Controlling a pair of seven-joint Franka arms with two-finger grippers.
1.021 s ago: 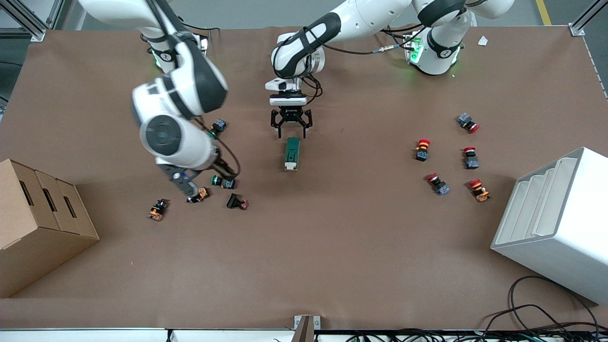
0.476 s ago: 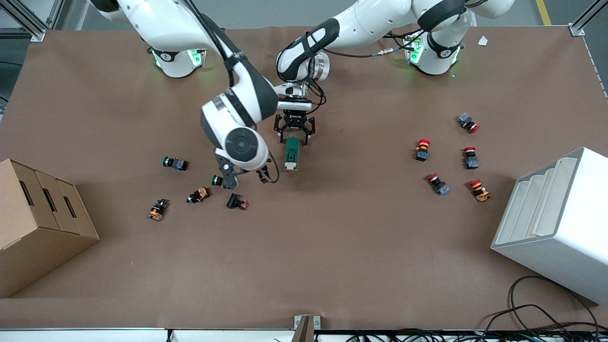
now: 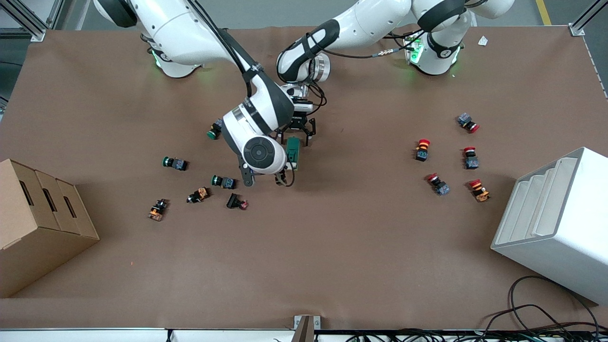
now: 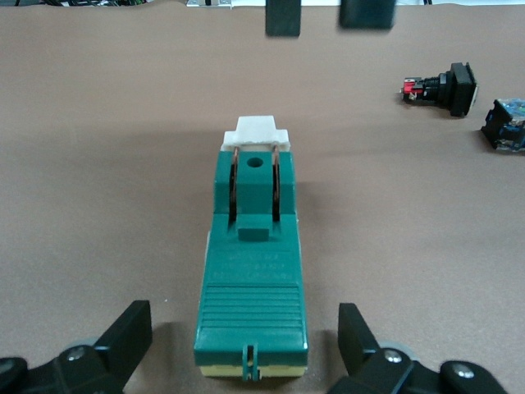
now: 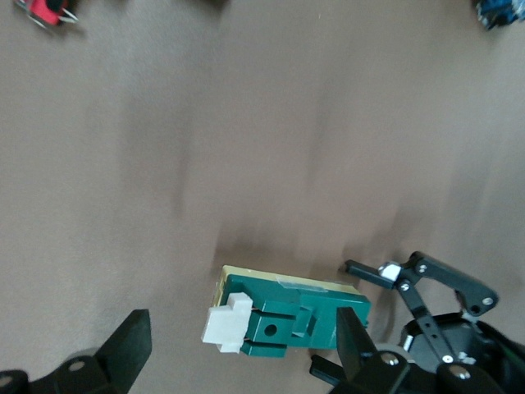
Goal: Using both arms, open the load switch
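The load switch (image 3: 293, 151) is a dark green oblong block with a white lever piece, lying flat at mid-table. My left gripper (image 3: 295, 137) is open, its fingers on either side of the switch's end nearer the robots' bases, with gaps on both sides. In the left wrist view the load switch (image 4: 253, 271) lies between the open left gripper (image 4: 244, 349). My right gripper (image 3: 264, 179) hangs open over the white lever end. In the right wrist view the load switch (image 5: 287, 316) shows between the open right gripper (image 5: 239, 349), untouched.
Green push buttons (image 3: 223, 181) and orange ones (image 3: 198, 194) lie toward the right arm's end. Red push buttons (image 3: 422, 149) lie toward the left arm's end. A cardboard box (image 3: 38, 223) and a white bin (image 3: 555, 223) stand at the table's two ends.
My right arm swung from over the green and orange buttons to the switch's white end. My left gripper came down around the switch's other end.
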